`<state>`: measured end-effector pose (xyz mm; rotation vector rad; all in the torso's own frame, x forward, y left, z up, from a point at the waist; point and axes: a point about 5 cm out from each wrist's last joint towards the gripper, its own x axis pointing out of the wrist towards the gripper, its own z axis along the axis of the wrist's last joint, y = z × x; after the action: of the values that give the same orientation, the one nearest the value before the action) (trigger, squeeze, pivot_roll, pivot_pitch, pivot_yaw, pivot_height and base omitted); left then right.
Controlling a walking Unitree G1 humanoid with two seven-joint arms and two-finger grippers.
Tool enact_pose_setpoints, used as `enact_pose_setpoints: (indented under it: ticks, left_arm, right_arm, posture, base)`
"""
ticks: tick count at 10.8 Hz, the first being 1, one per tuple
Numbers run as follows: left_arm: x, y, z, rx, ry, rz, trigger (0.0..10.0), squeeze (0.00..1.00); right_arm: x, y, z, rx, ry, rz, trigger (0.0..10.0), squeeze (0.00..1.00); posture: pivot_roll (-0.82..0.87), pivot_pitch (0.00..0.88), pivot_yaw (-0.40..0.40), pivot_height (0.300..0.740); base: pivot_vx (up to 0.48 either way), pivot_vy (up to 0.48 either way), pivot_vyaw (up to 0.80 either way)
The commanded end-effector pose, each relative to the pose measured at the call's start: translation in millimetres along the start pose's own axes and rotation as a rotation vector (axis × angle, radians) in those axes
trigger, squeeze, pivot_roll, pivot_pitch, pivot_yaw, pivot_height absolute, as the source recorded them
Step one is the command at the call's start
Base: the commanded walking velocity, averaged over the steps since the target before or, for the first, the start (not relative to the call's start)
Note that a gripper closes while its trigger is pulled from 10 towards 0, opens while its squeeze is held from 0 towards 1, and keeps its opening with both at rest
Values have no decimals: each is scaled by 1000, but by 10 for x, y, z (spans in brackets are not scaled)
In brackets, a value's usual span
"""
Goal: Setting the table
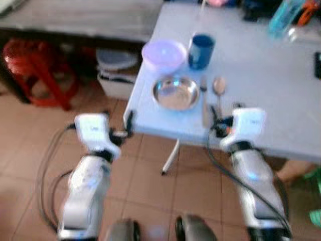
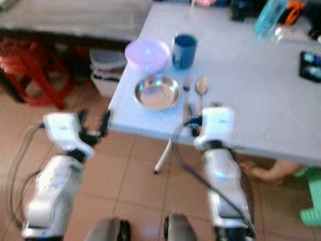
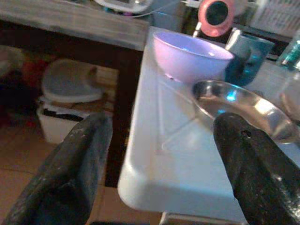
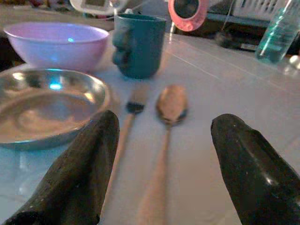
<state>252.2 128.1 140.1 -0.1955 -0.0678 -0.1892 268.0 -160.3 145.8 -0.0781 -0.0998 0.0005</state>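
On the white table (image 1: 261, 75), near its front left corner, sit a steel plate (image 1: 175, 93), a pink bowl (image 1: 163, 54) and a dark blue mug (image 1: 200, 51). A fork (image 1: 204, 100) and a spoon (image 1: 219, 90) lie just right of the plate, side by side. My right gripper (image 4: 161, 173) stands open at the table's front edge, its fingers either side of the fork (image 4: 129, 119) and spoon (image 4: 168, 117). My left gripper (image 1: 129, 125) is open just off the table's left corner, holding nothing.
A red stool (image 1: 35, 70) and a lidded white bin (image 1: 116, 70) stand on the tiled floor left of the table. A teal bottle (image 1: 283, 17) and clutter sit at the table's far side. A person's foot (image 2: 268, 173) is under the table at right.
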Motion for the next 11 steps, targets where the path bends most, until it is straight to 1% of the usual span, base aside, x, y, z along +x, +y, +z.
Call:
enact_pose_setpoints:
  ticks: [1, 2, 3, 11]
  left_arm:
    - [-74, 168, -70, 38, 32, 83, 10000, 0]
    - [-99, 217, -115, 37, 55, 104, 10000, 0]
    - [-119, 230, -138, 24, 74, 122, 10000, 0]
    - [-119, 230, -138, 24, 74, 122, 10000, 0]
  right_arm:
    - [-19, 45, -3, 12, 10, -10, 10000, 0]
    - [-20, 63, -11, 20, 16, -5, 10000, 0]
    - [-19, 63, -14, 11, 22, -5, 10000, 0]
    - [-19, 63, -14, 11, 22, -5, 10000, 0]
  posture:
    - [-41, 142, 9, 740]
    - [-39, 141, 8, 740]
    - [-39, 141, 7, 740]
    - [-39, 141, 7, 740]
  base:
    - [0, 0, 0]
    - [0, 0, 0]
    - [0, 0, 0]
    - [0, 0, 0]
